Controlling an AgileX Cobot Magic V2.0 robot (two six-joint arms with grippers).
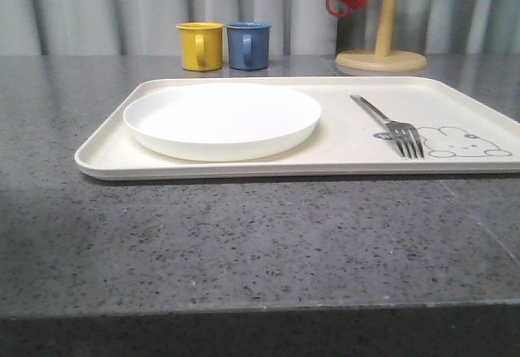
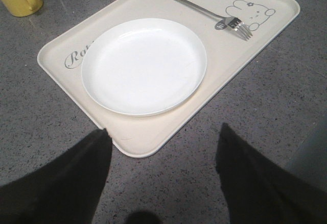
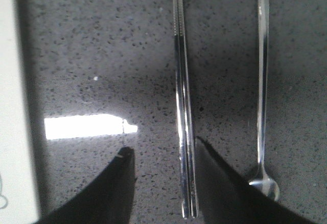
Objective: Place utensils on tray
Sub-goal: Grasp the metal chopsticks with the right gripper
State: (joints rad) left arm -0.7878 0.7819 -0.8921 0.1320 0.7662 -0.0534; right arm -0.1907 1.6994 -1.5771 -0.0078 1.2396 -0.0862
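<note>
tray (image 1: 244, 166) holds plate (image 1: 222, 119) (empty), fork (image 1: 390, 125); both grippers' jaws apart, gripping nothing.

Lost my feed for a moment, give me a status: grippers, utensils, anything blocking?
Left gripper open, empty, at the tray corner. Right gripper open, straddling the chopsticks on the counter, spoon beside. Plate and fork on tray. Nothing blocking.

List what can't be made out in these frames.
- Script on the tray, left wrist view: plate covers most after "Ro".
- Fork label: too small.
</note>
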